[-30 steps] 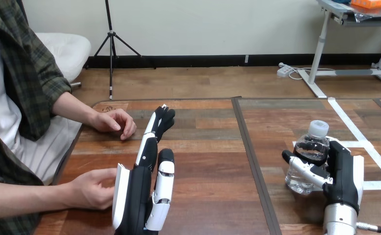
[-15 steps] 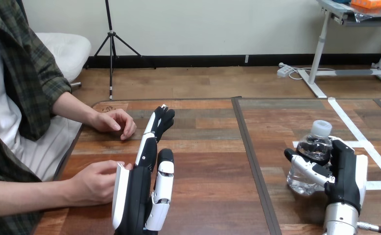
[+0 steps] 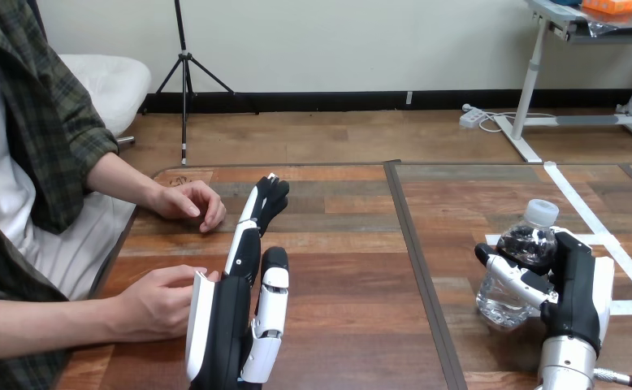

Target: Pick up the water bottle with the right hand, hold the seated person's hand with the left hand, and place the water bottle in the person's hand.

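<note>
The water bottle (image 3: 528, 244) is sitting in the head view at the right side of the table (image 3: 353, 268), leaning slightly with its white cap (image 3: 543, 213) up. The right hand (image 3: 577, 284) is wrapping its fingers and thumb round the clear body from the near side; whether the base is touching the wood is hard to say. The left hand (image 3: 231, 325) is standing on edge, fingers stretched straight forward, gripping nothing. The person's nearer hand (image 3: 158, 302) is behind its white outer shell, while the farther hand (image 3: 189, 203) is resting on the table near its fingertips
</note>
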